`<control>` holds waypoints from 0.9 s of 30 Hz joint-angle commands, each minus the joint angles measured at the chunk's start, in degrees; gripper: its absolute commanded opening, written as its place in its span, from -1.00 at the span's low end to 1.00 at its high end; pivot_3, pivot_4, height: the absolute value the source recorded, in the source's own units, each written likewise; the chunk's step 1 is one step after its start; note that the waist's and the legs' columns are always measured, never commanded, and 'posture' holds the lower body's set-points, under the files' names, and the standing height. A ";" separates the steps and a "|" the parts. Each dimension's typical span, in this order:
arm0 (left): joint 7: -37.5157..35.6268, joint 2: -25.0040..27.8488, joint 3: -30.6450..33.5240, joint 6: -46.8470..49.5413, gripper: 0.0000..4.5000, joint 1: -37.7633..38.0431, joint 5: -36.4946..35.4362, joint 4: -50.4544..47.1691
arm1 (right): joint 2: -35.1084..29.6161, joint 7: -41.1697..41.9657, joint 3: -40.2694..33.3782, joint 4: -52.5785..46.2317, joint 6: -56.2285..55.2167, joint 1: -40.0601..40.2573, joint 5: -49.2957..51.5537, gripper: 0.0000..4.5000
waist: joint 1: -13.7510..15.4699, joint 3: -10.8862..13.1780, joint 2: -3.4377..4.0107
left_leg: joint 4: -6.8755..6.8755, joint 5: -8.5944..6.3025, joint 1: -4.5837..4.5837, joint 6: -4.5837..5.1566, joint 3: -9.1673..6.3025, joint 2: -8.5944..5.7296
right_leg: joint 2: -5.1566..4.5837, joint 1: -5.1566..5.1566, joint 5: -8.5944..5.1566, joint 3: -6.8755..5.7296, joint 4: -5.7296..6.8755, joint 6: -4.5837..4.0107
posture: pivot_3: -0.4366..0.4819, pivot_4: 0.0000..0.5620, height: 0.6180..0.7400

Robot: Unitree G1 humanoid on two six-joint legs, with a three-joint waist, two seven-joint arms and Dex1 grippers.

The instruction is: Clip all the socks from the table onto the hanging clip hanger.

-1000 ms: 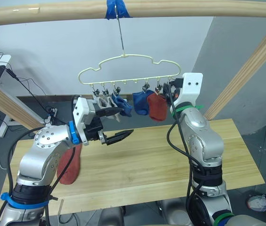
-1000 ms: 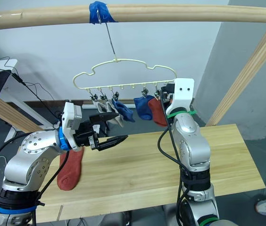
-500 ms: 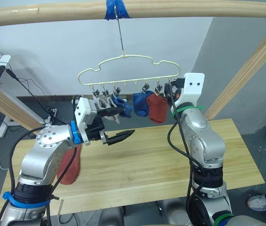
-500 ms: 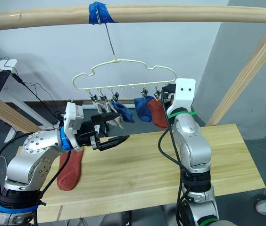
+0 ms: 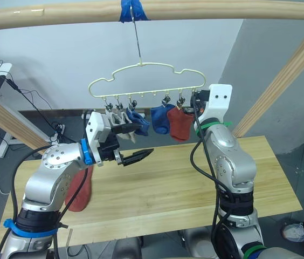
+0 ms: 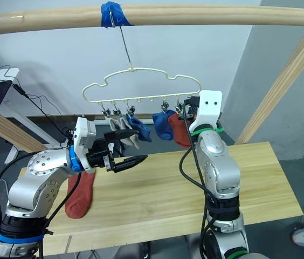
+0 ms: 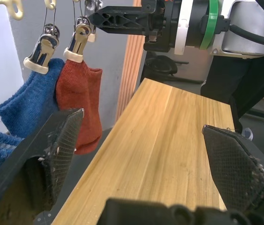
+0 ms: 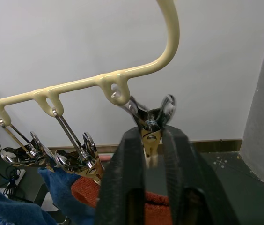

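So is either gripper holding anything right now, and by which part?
The right gripper pinches the hanger's end clip around its lower part. The left gripper is open, holding nothing.

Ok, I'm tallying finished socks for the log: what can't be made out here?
- Red sock on the table, eye views: its top end is behind the left arm.
- Grey socks, eye views: overlapped by the left gripper, so their count is unclear.
- End clip, right wrist view: its tip sits between the right fingers, so whether it is pressed open is hidden.
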 commanded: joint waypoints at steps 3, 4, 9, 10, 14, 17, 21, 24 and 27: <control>-0.27 0.00 0.54 -1.41 1.00 -0.07 -0.03 -1.16 | 0.12 0.02 0.11 -3.25 -1.76 -0.09 0.17 -0.96 | 0.00 0.00 0.00 | 0.00 0.00 0.00 0.00 0.00 0.00 | 0.00 0.00 0.00 0.00 0.00 0.00 | -0.61 -0.26 1.00; -0.24 -0.03 0.56 -1.56 1.00 0.21 0.07 -1.13 | 0.04 0.09 0.16 -3.28 -1.81 -0.06 0.14 -0.96 | 0.00 0.00 0.00 | 0.00 0.00 0.00 0.00 0.00 0.00 | 0.00 0.00 0.00 0.00 0.00 0.00 | -0.61 -0.26 1.00; -0.03 -0.07 0.57 -1.86 1.00 0.76 0.21 -1.22 | -0.09 0.22 0.25 -3.35 -1.80 -0.05 0.08 -0.96 | -0.02 0.00 0.00 | 0.00 0.00 0.00 0.00 0.00 0.00 | 0.00 0.00 0.00 0.00 0.00 0.00 | -0.61 -0.26 1.00; 0.03 -0.07 0.59 -1.88 1.00 0.76 0.22 -1.20 | -0.12 0.24 0.27 -3.34 -1.80 -0.05 0.06 -0.96 | -0.02 0.00 0.00 | 0.00 0.00 0.00 0.00 -0.01 0.00 | 0.00 0.00 0.00 0.00 0.00 0.00 | -0.61 -0.26 1.00; 0.10 -0.09 0.64 -2.02 1.00 0.68 0.31 -1.09 | -0.28 0.37 0.37 -3.27 -1.79 -0.04 -0.02 -0.96 | -0.02 0.00 0.00 | 0.00 0.00 0.00 0.00 0.00 0.00 | 0.00 0.00 0.00 0.00 0.00 0.00 | -0.60 -0.28 1.00; 0.15 -0.13 0.63 -2.11 1.00 0.67 0.35 -1.08 | -0.28 0.38 0.36 -3.31 -1.74 0.09 -0.03 -0.96 | -0.02 0.00 0.00 | 0.00 0.00 0.00 0.00 0.00 0.00 | 0.00 0.00 0.00 0.00 0.00 0.00 | -0.60 -0.28 1.00; 0.37 -0.27 0.79 -1.88 1.00 0.68 0.14 -1.03 | -0.25 0.37 0.31 -3.34 -1.74 0.09 -0.02 -0.96 | -0.02 0.00 0.00 | 0.00 0.00 0.00 0.00 0.00 0.00 | 0.00 0.00 0.00 0.00 0.00 0.00 | -0.60 -0.28 1.00; 1.72 -1.00 1.31 -1.05 1.00 1.39 -0.39 -1.23 | -0.11 0.36 0.04 -3.46 -1.64 -0.12 0.22 -0.96 | -0.02 0.00 0.00 | 0.00 0.00 0.00 0.00 0.00 0.00 | 0.00 0.00 0.00 0.00 0.00 0.00 | -0.60 -0.28 1.00; 4.70 -2.66 1.99 -1.44 1.00 3.45 0.33 -1.38 | 0.17 0.31 -0.54 -3.82 -0.90 -0.81 0.77 -0.96 | -0.08 0.00 0.00 | 0.00 0.00 0.00 0.00 0.00 0.00 | 0.00 0.00 0.00 0.01 0.00 0.00 | -0.60 -0.27 1.00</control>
